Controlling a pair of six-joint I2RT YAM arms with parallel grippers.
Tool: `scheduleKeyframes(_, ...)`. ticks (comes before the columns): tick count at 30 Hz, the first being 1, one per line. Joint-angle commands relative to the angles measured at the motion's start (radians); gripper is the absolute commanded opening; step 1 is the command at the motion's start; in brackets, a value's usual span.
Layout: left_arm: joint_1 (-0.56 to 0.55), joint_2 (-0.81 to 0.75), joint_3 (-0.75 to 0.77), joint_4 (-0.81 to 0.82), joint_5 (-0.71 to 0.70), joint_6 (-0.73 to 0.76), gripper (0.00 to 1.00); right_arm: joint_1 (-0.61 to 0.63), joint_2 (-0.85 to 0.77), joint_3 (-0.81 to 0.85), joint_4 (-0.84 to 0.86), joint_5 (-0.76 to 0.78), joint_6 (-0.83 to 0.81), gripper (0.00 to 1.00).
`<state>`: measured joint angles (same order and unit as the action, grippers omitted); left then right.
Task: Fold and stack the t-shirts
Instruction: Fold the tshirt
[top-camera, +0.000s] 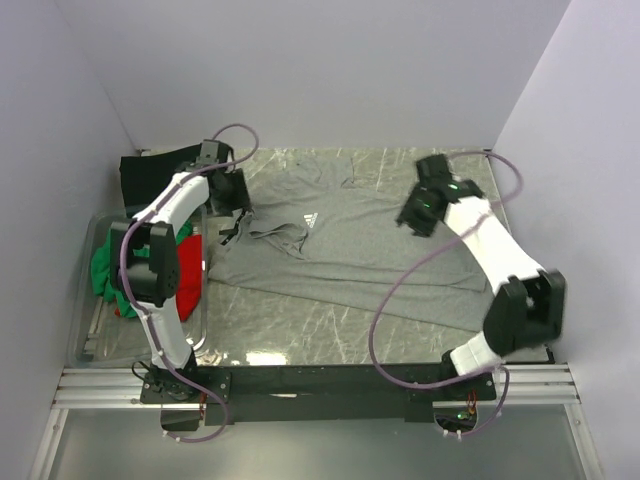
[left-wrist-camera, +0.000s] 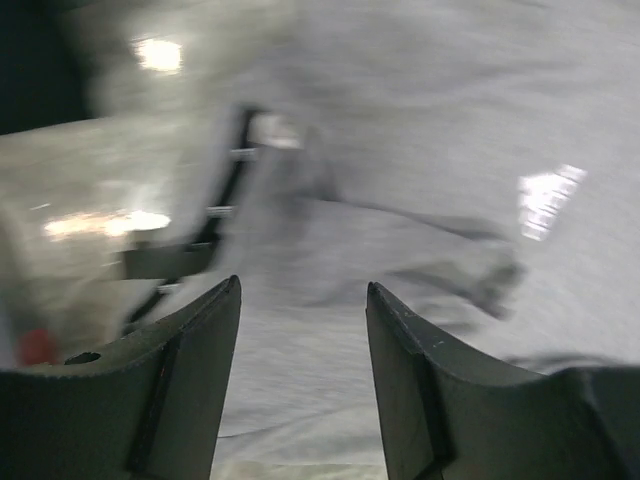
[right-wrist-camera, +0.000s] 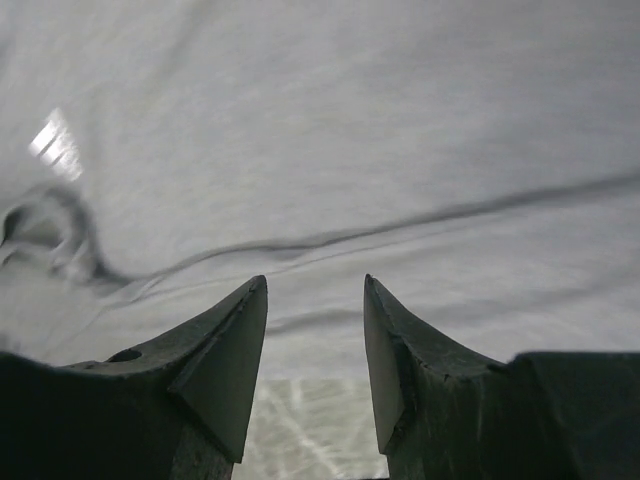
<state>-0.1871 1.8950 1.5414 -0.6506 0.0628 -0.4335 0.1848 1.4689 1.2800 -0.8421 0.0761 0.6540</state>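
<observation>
The heather-grey t-shirt (top-camera: 350, 245) lies spread over the middle of the table, its small white logo (top-camera: 305, 222) facing up and its left part bunched near the collar. My left gripper (top-camera: 240, 207) hangs open over that bunched left edge. In the left wrist view, which is blurred, the left gripper (left-wrist-camera: 303, 284) has only grey cloth (left-wrist-camera: 400, 140) beneath its parted fingers. My right gripper (top-camera: 409, 217) is open over the shirt's right side. The right wrist view shows the right gripper (right-wrist-camera: 316, 280) empty above the grey fabric (right-wrist-camera: 330, 150). A black shirt (top-camera: 150, 175), a green one (top-camera: 100, 270) and a red one (top-camera: 188, 272) lie at the left.
A clear plastic bin (top-camera: 203, 312) at the left edge holds the red and green shirts. Bare marbled tabletop (top-camera: 300, 330) shows in front of the grey shirt. White walls close in the table at the back and on both sides.
</observation>
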Motion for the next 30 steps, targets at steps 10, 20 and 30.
scheduleKeyframes(10,0.075,0.055,-0.033,0.017,0.187,-0.048,0.62,0.34,0.522,0.493,0.144,-0.223,0.136,0.5)
scheduleKeyframes(20,0.075,0.107,-0.033,0.011,0.232,-0.057,0.63,0.412,0.757,0.697,0.112,-0.222,0.157,0.49)
scheduleKeyframes(30,0.075,0.151,-0.029,0.022,0.25,-0.063,0.6,0.413,0.835,0.732,0.115,-0.188,0.131,0.47)
